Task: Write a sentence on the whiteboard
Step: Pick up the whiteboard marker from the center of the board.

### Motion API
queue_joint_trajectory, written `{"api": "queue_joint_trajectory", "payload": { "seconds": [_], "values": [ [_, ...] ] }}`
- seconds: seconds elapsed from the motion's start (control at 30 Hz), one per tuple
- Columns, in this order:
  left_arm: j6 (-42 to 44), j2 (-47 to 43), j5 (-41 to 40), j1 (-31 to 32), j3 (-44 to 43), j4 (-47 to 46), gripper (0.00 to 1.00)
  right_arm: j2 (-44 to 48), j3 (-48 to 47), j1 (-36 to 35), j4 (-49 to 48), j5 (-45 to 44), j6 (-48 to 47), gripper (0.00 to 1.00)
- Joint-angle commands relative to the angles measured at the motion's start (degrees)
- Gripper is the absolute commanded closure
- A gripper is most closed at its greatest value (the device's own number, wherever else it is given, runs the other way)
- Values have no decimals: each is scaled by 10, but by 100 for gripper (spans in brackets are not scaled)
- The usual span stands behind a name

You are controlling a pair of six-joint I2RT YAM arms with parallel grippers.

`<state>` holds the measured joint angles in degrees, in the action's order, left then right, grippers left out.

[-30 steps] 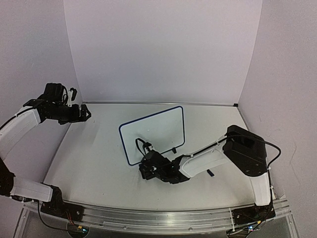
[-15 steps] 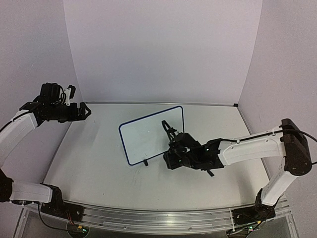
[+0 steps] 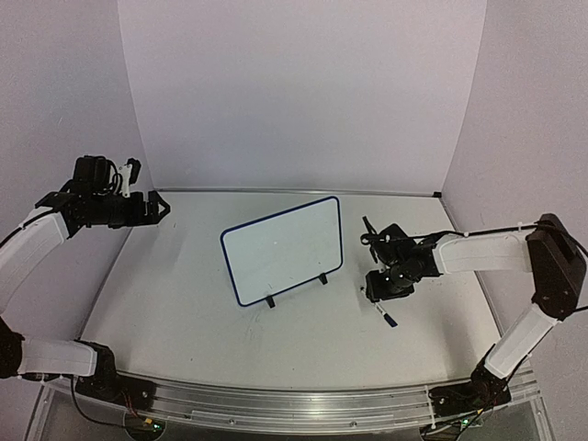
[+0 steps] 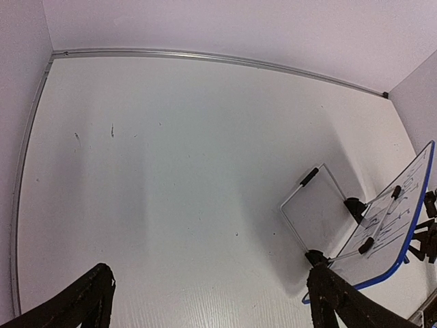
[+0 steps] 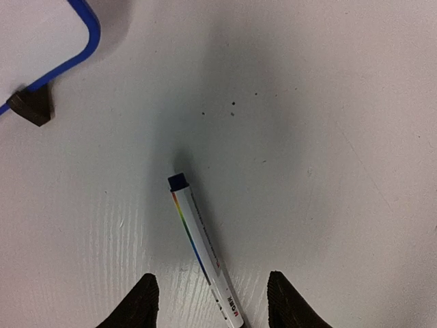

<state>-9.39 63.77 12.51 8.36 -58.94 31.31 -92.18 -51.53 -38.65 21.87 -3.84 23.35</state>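
Observation:
The whiteboard [image 3: 285, 250] stands tilted on two black clip feet mid-table, with a blue frame. Its face looks blank in the top view, so no sentence shows there. In the left wrist view the whiteboard [image 4: 408, 205] sits at the right edge with its wire stand and faint dark marks I cannot read. A white marker [image 5: 203, 256] with a rainbow stripe and dark blue end lies on the table right of the board, also in the top view [image 3: 387, 316]. My right gripper [image 5: 208, 304] is open just above it, one finger on each side. My left gripper [image 3: 158, 207] is open and empty, high at the far left.
The board's near corner [image 5: 87, 27] and one black foot [image 5: 31, 106] lie up-left of the marker. White walls close the table at the back and sides. The wire stand [image 4: 300, 205] sticks out behind the board.
My right arm swung from in front of the whiteboard to its right and now hangs over the marker. The board's face is uncovered. My left arm barely moved.

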Motion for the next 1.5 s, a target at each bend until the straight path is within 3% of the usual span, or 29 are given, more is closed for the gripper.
{"api": "queue_joint_trajectory", "payload": {
  "seconds": [0.0, 0.43, 0.7, 0.9, 0.97, 1.1, 1.2, 1.33, 1.47],
  "values": [
    [4, -7, 16, 2, 2, -26, 1, -42, -42, 0, 44, 33, -41, 52],
    [8, 3, 37, 1, 4, -32, 1, -100, -74, 0, 54, 16, -58, 78],
    [13, 10, 78, 2, 5, -38, 3, -109, -71, 0, 49, 2, -47, 82],
    [29, 8, 83, 27, 4, -35, 5, -110, -64, 0, 40, -5, -25, 100],
    [35, 4, 77, 33, 2, -32, 6, -103, -61, 0, 40, -10, -14, 100],
    [26, -17, 70, 54, 0, -40, 8, -47, -50, 0, 32, -3, 19, 100],
    [0, -33, 65, 107, -16, -48, 13, 37, -28, -1, 7, 19, 50, 100],
    [-26, -54, 67, 161, -31, -59, 18, 146, 9, -47, -95, 72, 58, 100],
    [-75, -82, 66, 231, -19, -104, 22, 215, -10, -154, -121, -45, 72, 100]
  ]
}}
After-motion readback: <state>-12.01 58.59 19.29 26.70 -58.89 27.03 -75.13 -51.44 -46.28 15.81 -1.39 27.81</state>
